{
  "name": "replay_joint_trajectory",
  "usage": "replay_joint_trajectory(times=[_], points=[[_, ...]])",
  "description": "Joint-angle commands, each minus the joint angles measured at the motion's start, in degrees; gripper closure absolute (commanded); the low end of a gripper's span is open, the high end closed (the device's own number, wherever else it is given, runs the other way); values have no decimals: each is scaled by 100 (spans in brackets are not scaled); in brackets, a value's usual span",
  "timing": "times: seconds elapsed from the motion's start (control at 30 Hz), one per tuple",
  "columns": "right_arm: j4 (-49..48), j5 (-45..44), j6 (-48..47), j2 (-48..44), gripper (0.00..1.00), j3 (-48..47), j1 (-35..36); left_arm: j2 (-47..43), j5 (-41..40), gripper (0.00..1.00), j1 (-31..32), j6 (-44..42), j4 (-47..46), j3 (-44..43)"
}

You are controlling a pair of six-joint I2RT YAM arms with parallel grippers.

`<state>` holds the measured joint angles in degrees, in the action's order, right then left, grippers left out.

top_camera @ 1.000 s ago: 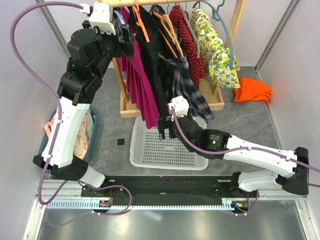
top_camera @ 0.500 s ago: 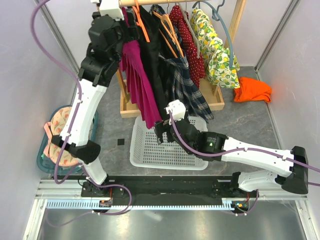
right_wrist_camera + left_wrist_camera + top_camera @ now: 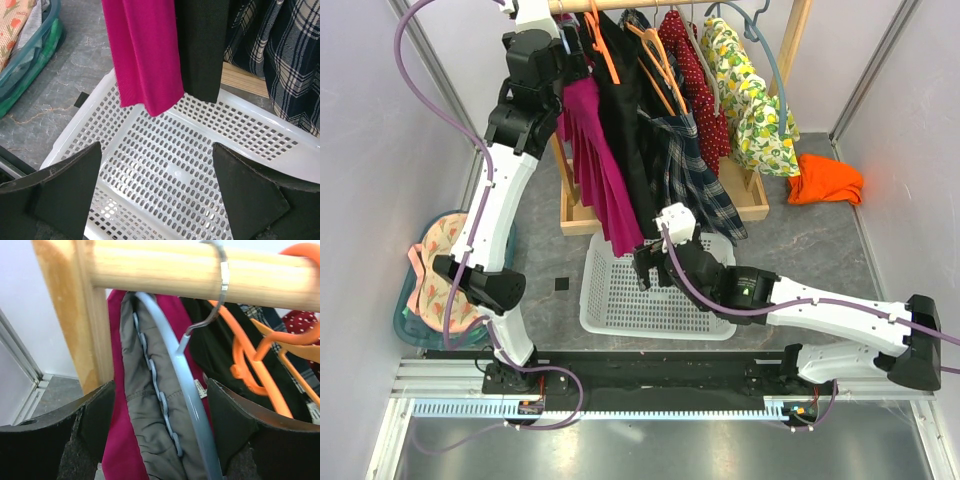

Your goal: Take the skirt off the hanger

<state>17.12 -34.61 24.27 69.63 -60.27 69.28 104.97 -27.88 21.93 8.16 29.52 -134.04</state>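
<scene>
I'm approaching: left gripper point(image 3: 160, 390) is hovering released by the rail point(image 3: 165, 265), upper left; right gripper point(image 3: 156, 150) is gaping, empty. Next I'm needing the hanger point(image 3: 660, 75) carrying the skirt point(image 3: 700, 180), further right.

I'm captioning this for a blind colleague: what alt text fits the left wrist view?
The open left gripper frames a light-blue hanger hooked over a wooden rail, with grey fabric and magenta fabric hanging behind it. An orange hanger and a black garment hang at the picture's right.
</scene>
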Motion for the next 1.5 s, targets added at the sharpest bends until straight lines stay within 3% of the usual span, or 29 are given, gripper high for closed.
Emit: replay_joint_trajectory(times=[0.0,0.13,0.23,0.27,0.33,0.47,0.7,1.03,1.23,1.47], points=[[-166,-63,104,-247,2,77,25,85,28,20,-286,387,124,202],[-210,-72,104,-274,2,147,25,-29,221,21,-418,397,133,492],[-245,-72,122,-257,3,191,25,-99,292,28,-471,370,133,571],[-271,-81,148,-256,3,209,25,-108,353,38,-471,361,133,580],[-297,-81,148,-256,3,244,25,-152,415,46,-471,370,142,624],[-324,-107,166,-283,4,288,25,-161,616,71,-471,396,177,598],[-350,-160,201,-379,5,402,25,-336,801,97,-462,370,221,344],[-464,-99,253,-327,7,481,16,-732,942,98,-471,-34,28,-606],[-482,-72,289,-379,9,569,16,-917,1127,98,-471,-324,-491,-641],[-412,-177,280,-546,9,595,25,-1469,1399,98,-471,-359,-26,-106]])
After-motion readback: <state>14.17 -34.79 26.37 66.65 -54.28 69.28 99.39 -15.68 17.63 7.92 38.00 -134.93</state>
